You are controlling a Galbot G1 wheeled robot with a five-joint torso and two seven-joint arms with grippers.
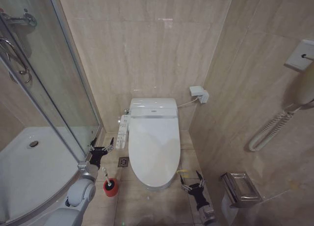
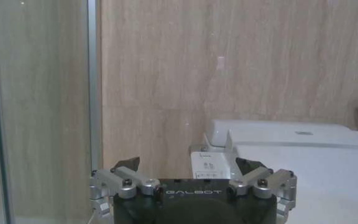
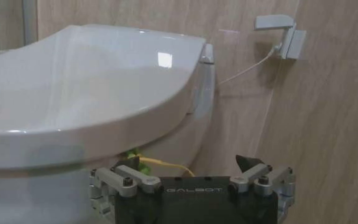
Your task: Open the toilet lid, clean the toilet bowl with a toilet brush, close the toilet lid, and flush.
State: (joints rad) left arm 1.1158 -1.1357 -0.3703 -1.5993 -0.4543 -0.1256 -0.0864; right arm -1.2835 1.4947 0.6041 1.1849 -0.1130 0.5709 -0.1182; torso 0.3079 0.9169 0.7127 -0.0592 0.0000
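Toilet lid (image 1: 154,147) shut: opening step pending. Left claw (image 1: 101,150) at its 9 o'clock and right claw (image 1: 191,179) at 4 o'clock, both spread, empty. Next, I judge: catch the lid's rim.

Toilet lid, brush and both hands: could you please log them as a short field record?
toilet lid: down, closed over the bowl
toilet brush: upright in its red holder on the floor, left of the toilet
left hand: open, empty, above the brush beside the button panel
right hand: open, empty, low at the toilet's right front
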